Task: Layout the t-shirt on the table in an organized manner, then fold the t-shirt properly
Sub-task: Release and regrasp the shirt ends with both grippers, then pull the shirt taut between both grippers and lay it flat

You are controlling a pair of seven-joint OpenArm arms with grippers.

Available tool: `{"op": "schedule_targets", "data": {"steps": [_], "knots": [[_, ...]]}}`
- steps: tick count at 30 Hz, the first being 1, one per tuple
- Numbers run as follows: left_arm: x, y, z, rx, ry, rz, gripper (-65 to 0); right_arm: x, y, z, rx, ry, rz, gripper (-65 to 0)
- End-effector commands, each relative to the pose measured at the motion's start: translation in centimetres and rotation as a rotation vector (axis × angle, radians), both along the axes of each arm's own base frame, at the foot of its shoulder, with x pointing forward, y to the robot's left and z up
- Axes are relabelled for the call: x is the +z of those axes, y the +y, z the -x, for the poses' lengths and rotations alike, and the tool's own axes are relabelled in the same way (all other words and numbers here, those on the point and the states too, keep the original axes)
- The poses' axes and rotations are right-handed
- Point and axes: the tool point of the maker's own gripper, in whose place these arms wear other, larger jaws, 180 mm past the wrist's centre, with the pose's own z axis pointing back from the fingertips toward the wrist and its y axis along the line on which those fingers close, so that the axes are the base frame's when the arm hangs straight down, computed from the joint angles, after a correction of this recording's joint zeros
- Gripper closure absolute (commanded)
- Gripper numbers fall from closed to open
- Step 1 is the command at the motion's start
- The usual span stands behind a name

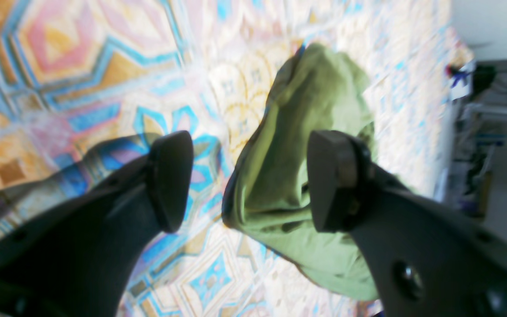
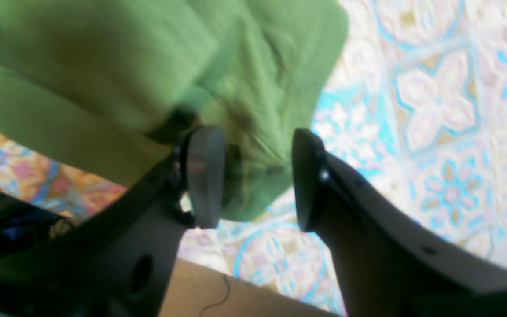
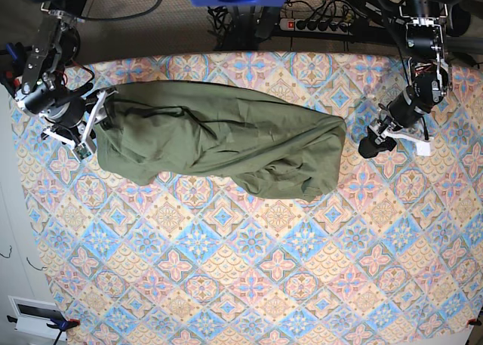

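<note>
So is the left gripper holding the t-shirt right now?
No: in the left wrist view the left gripper has its jaws spread with nothing between them, and the t-shirt lies beyond on the table.

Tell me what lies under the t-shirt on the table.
Only the patterned table cloth shows around the crumpled t-shirt. Whatever is beneath the fabric is covered; its sleeves and collar are hidden in the folds too.

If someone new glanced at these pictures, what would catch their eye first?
Most likely the t-shirt, a rumpled olive heap stretched across the far half of the table with its bright diamond-tile cloth. Next, the two arms at its ends: the right tool open over one edge, the left tool open just beside the other.
</note>
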Motion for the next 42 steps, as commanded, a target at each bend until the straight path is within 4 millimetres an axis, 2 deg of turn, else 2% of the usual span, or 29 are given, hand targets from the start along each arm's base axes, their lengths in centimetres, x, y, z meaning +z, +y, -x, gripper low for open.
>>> {"op": "schedule_targets", "data": {"steps": [1, 9, 12, 15, 20, 23, 29, 30, 32, 34, 35, 39, 41, 42], "knots": [[1.3, 0.7, -0.6, 0.001, -0.040, -0.012, -40.3, 1.2, -0.2, -0.7, 0.008, -0.041, 0.001, -25.0], [0.8, 0.9, -0.9, 0.019, -0.031, -0.002, -40.3, 1.1, 0.2, -0.7, 0.016, -0.040, -0.011, -25.1], [0.2, 0.8, -2.2, 0.045, -0.029, 0.034, -40.5, 1.1, 0.3, -0.7, 0.018, -0.041, -0.014, -25.1], [0.6, 0.4, -3.5, 0.053, -0.050, 0.059, -40.6, 0.7, 1.3, -0.5, 0.009, -0.038, -0.049, -25.1], [1.3, -3.6, -5.2, -0.050, -0.058, 0.102, -40.7, -0.2, 3.8, -0.3, 0.063, -0.014, -0.083, -25.3], [0.9, -5.5, -5.6, -0.105, -0.045, 0.097, -40.7, -0.5, 5.0, -0.2, 0.101, -0.002, -0.093, -25.3], [-2.6, -8.9, -5.8, -0.183, 0.055, 0.099, -39.8, -0.9, 6.2, 0.1, 0.140, 0.014, -0.101, -25.3], [-2.9, -9.1, -5.6, -0.191, 0.064, 0.095, -38.1, -1.2, 6.4, 0.5, 0.143, 0.027, -0.103, -25.3], [-2.9, -9.3, -5.6, -0.198, 0.063, 0.090, -28.1, -2.0, 6.3, 1.7, 0.140, 0.060, -0.106, -25.3], [-2.9, -9.3, -5.7, -0.196, 0.061, 0.090, -11.7, -2.4, 6.1, 2.5, 0.134, 0.080, -0.104, -25.3], [-2.9, -9.2, -5.7, -0.192, 0.059, 0.091, -0.8, -2.4, 6.1, 2.5, 0.134, 0.080, -0.104, -25.3], [-2.7, -8.7, -5.8, -0.176, 0.053, 0.096, 0.0, -2.4, 6.1, 2.5, 0.134, 0.077, -0.104, -25.3], [-1.7, -7.0, -6.2, -0.133, 0.022, 0.090, 0.0, -2.5, 6.1, 2.5, 0.134, 0.079, -0.104, -25.3], [-1.5, -6.1, -5.8, -0.107, 0.014, 0.087, 0.0, -2.5, 6.1, 2.6, 0.134, 0.080, -0.104, -25.3]]}}
